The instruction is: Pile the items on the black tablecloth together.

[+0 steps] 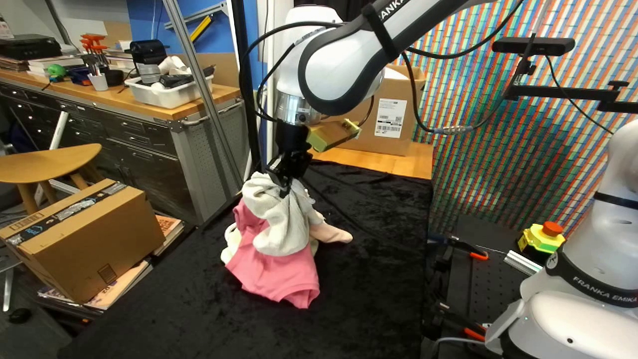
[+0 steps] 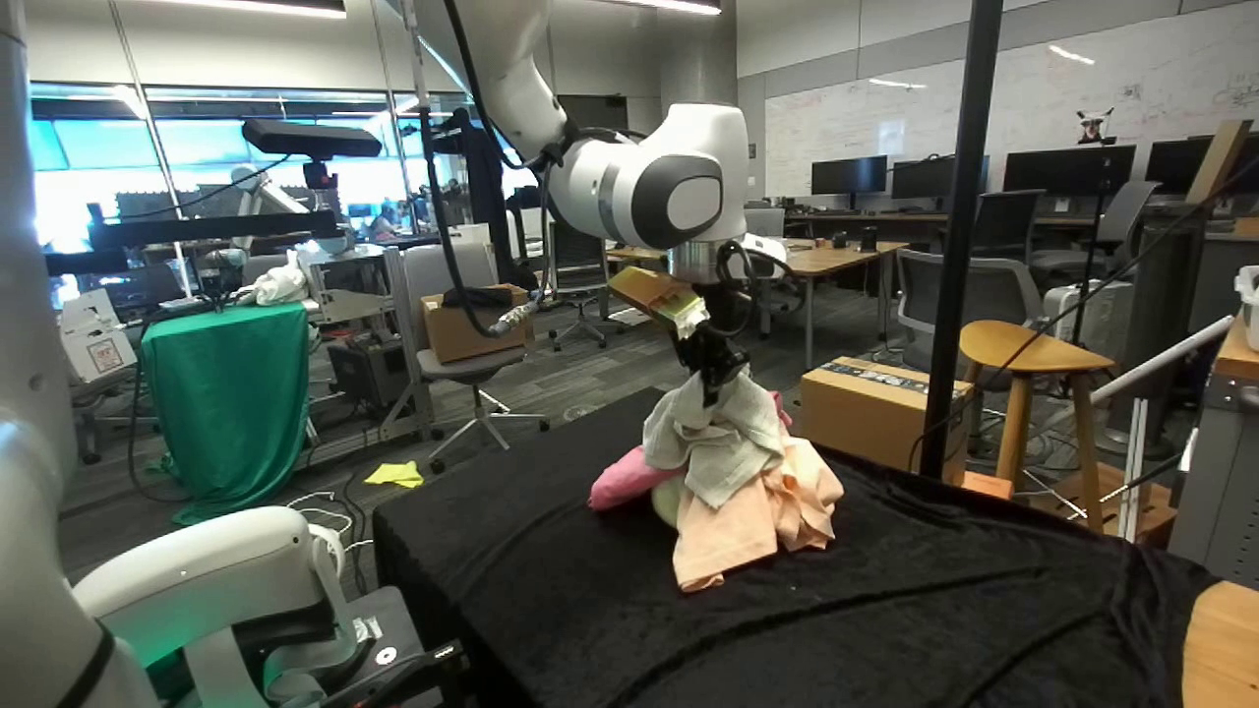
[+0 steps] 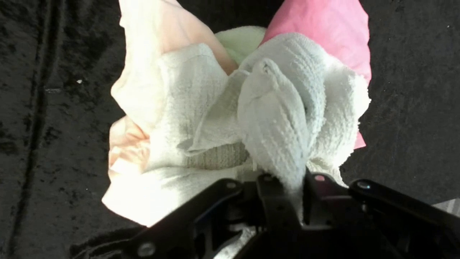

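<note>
A light grey-white towel [image 1: 285, 232] lies bunched on top of a heap of cloths. It also shows in an exterior view [image 2: 723, 447] and in the wrist view [image 3: 275, 118]. My gripper [image 1: 286, 188] points down with its fingers closed on a fold of this towel, also seen in the wrist view [image 3: 289, 183]. A pink cloth [image 1: 279, 279], a peach cloth [image 2: 728, 541] and a pale green cloth [image 3: 241, 40] lie under and around the towel, partly hidden. The heap touches the black tablecloth [image 2: 934, 619]. I cannot tell whether the towel's lower folds are lifted.
A cardboard box [image 1: 84, 239] stands low beside the table. A black upright post [image 2: 959, 246] rises near the table edge. Another white arm [image 1: 583, 299] and a red-and-yellow emergency stop [image 1: 542, 239] are at the side. A cardboard box [image 1: 386, 119] stands behind the gripper.
</note>
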You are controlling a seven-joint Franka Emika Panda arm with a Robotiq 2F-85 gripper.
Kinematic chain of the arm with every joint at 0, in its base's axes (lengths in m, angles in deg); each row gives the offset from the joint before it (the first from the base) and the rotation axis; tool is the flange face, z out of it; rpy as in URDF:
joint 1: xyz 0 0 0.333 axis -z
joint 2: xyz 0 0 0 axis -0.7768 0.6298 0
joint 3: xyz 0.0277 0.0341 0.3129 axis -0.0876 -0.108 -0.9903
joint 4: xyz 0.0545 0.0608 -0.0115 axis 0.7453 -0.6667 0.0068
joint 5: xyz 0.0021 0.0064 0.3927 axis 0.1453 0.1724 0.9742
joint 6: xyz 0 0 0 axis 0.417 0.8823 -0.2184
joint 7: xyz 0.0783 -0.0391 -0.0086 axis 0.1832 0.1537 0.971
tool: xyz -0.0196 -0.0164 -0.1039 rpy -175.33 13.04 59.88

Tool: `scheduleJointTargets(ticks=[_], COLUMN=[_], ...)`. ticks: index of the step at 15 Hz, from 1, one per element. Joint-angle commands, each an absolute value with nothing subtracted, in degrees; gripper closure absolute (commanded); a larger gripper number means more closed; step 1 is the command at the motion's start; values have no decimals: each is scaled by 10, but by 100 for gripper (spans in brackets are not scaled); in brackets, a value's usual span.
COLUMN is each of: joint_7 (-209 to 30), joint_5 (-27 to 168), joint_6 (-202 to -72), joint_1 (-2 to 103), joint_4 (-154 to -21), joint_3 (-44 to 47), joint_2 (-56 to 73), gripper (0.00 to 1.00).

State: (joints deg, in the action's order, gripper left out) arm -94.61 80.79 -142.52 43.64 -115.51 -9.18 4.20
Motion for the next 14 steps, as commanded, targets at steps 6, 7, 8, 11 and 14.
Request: scheduleJointTargets(ticks=[6, 7, 8, 11, 14], joint_7=[-954, -954, -952, -955, -950], joint_5=[789, 787, 784, 778, 780], joint_6=[-1415, -1411, -1409, -1379, -1271], joint_1=[433, 434, 435, 442, 453], joint_4=[-1168, -1171, -1176, -1187, -1199], joint_3=[-88, -87, -86, -82, -76], joint_2=[-8, -20, -36, -86, -152], gripper=[18, 11, 3, 0, 0])
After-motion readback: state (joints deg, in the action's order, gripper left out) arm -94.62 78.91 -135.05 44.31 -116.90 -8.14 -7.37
